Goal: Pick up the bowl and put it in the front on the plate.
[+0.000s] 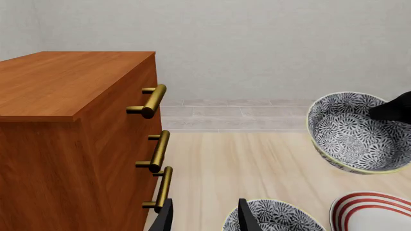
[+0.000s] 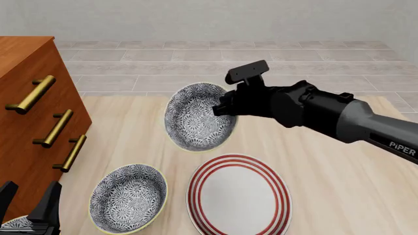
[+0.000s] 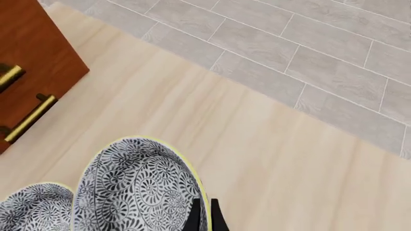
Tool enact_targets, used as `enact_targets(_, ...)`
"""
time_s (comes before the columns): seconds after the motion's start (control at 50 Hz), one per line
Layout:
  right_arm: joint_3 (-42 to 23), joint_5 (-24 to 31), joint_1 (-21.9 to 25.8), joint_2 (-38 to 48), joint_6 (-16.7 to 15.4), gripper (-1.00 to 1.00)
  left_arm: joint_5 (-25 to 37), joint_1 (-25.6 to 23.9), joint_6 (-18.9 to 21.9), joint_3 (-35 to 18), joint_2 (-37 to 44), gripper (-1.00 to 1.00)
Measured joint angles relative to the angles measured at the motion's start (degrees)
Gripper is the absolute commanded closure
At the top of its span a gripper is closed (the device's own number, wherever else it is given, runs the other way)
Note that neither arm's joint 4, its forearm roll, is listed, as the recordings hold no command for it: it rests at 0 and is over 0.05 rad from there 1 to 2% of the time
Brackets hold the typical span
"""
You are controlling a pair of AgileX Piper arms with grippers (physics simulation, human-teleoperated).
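Note:
My right gripper (image 2: 222, 108) is shut on the rim of the bowl (image 2: 195, 117), holding it in the air, tipped on its side with the blue-grey floral inside facing the camera. It hangs behind the plate (image 2: 239, 196), a white disc with red rings lying flat at the table's front. In the right wrist view the two fingertips (image 3: 195, 217) pinch the bowl's (image 3: 138, 187) yellowish rim. The left wrist view also shows the raised bowl (image 1: 356, 132) and the plate (image 1: 372, 211). My left gripper (image 2: 29, 201) is open and empty, low at the front left.
A look-alike bowl (image 2: 127, 197) sits upright on the table left of the plate, close to my left gripper (image 1: 207, 219). A wooden drawer cabinet (image 2: 26, 112) with brass handles stands along the left side. Grey tiled floor lies beyond the table's far edge.

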Motion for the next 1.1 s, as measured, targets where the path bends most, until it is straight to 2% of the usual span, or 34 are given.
enact_targets(0.32,5.8,-0.2,-0.3,-5.5,0.9,1.0,0.0,0.0,0.0,0.0,0.0,-1.0)
enact_targets(0.72,10.7,2.1,-0.5,-11.7,-0.1,1.0,0.0,0.0,0.0,0.0,0.0,-1.0)
enact_targets(1.1,15.1,4.6,1.4,-16.4,0.7,1.0,0.0,0.0,0.0,0.0,0.0,-1.0)
